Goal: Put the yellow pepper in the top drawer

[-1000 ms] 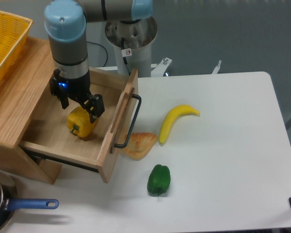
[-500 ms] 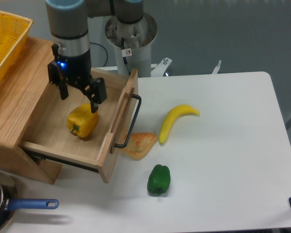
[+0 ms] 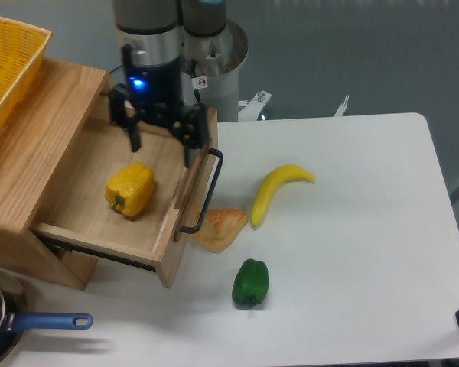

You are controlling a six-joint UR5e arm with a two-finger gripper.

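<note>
The yellow pepper [image 3: 129,190] lies on its side on the floor of the pulled-out top drawer [image 3: 84,232], green stem toward the front. The drawer's black bar handle [image 3: 203,191] faces right. My gripper [image 3: 161,146] hangs open above the drawer's back right part, up and to the right of the pepper. Nothing is between its fingers and it does not touch the pepper.
A yellow mesh basket [image 3: 8,67] sits on the wooden cabinet [image 3: 30,145]. On the white table lie a banana [image 3: 277,190], a toast-like slice [image 3: 219,228] against the drawer front, and a green pepper [image 3: 250,283]. A blue-handled pot [image 3: 15,325] is at the front left.
My gripper has let go of the yellow pepper, risen and moved right toward the drawer's back corner. The pepper stays on the drawer floor.
</note>
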